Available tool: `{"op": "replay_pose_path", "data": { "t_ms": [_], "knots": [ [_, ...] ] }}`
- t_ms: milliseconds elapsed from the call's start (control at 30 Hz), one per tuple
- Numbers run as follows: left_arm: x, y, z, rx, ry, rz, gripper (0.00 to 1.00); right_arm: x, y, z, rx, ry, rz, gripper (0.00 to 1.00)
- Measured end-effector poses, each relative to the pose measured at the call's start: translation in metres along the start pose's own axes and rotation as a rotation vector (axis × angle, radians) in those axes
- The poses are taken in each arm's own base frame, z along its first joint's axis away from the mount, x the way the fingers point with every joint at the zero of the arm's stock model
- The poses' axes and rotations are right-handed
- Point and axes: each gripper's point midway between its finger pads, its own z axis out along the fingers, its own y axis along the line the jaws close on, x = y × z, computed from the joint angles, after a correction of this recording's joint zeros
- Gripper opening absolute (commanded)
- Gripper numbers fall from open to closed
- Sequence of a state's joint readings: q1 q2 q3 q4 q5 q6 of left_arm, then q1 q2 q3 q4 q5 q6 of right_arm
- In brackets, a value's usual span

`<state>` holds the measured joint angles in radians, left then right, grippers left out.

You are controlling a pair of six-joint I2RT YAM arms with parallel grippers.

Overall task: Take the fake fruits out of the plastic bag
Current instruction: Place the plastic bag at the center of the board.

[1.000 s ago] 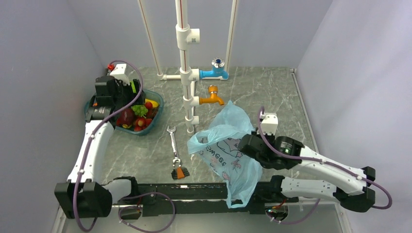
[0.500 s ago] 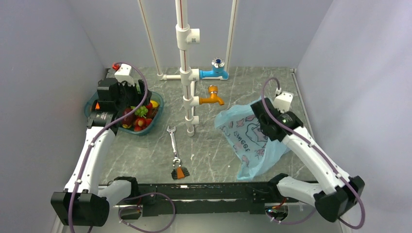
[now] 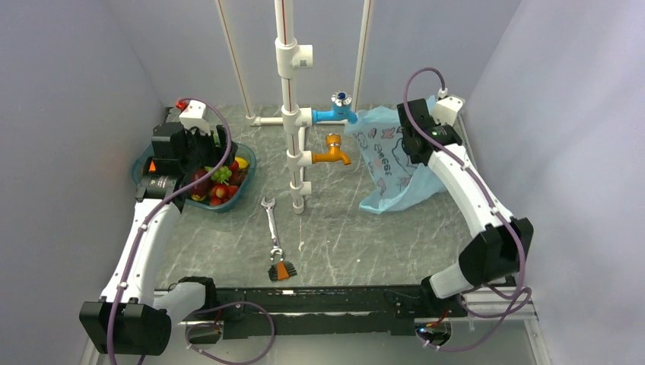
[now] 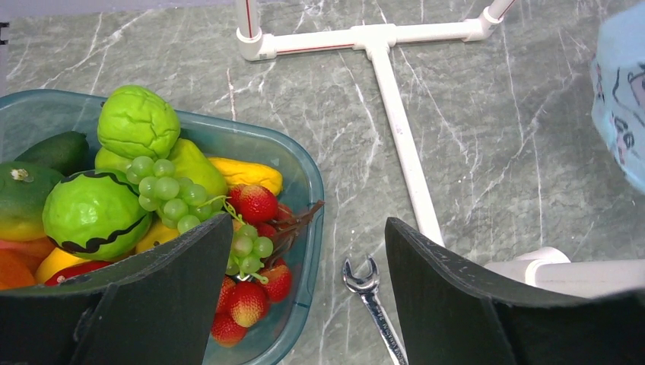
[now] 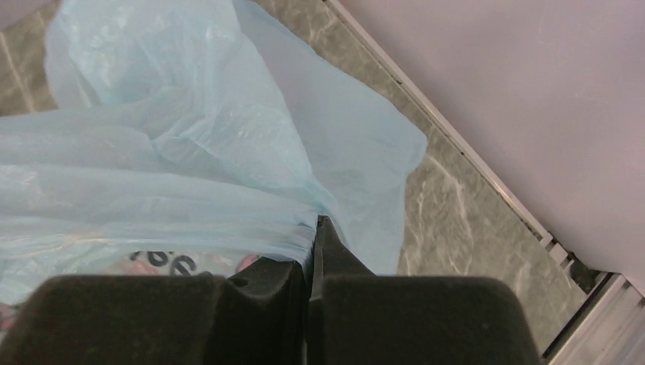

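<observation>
The light-blue plastic bag (image 3: pixel 392 163) with dark cartoon print hangs at the far right, next to the blue tap. My right gripper (image 3: pixel 411 147) is shut on a bunched fold of it; the wrist view shows the film pinched between the jaws (image 5: pixel 313 228) and the bag (image 5: pixel 190 144) spread out below. Nothing bulges in the bag. The fake fruits lie in the teal basket (image 3: pixel 245 165): a grape bunch (image 4: pixel 171 199), round green ones (image 4: pixel 138 122), an orange (image 4: pixel 14 268) and a maroon one (image 3: pixel 199 182). My left gripper (image 4: pixel 308 232) is open and empty above the basket's right rim.
Red strawberries (image 4: pixel 256 203) and a yellow banana (image 4: pixel 245 173) share the basket. A wrench (image 3: pixel 270 220) and a black-bristled brush (image 3: pixel 282 270) with an orange middle lie mid-table. A white pipe stand (image 3: pixel 293 114) carries a blue tap (image 3: pixel 338 114) and an orange tap (image 3: pixel 333 152). Walls close in on three sides.
My right arm has swung the bag from the near centre of the table up and back to the far right corner. My left arm shifted slightly back over the basket, then stayed still.
</observation>
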<state>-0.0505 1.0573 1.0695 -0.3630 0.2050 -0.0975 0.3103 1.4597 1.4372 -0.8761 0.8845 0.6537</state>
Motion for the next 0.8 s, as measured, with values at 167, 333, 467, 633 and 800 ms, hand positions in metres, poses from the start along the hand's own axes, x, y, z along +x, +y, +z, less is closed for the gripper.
{"op": "replay_pose_path", "data": {
  "t_ms": [167, 333, 467, 633, 800],
  "knots": [
    [0.000, -0.001, 0.000, 0.007, 0.000, 0.000, 0.78, 0.004, 0.013, 0.026, 0.032, 0.014, -0.059, 0.37],
    [0.000, -0.002, 0.000, 0.011, 0.002, 0.000, 0.78, 0.027, 0.027, 0.036, -0.013, 0.071, -0.137, 0.62],
    [0.000, -0.002, 0.000, 0.011, 0.001, 0.005, 0.79, 0.050, 0.035, 0.035, -0.085, 0.139, -0.170, 0.87],
    [0.000, -0.002, 0.001, 0.013, -0.003, 0.009, 0.85, 0.078, 0.032, 0.008, -0.194, 0.187, -0.233, 0.99],
    [0.007, -0.011, 0.003, 0.028, 0.007, 0.030, 0.93, 0.076, 0.037, -0.064, -0.393, 0.120, -0.255, 0.99]
  ]
}}
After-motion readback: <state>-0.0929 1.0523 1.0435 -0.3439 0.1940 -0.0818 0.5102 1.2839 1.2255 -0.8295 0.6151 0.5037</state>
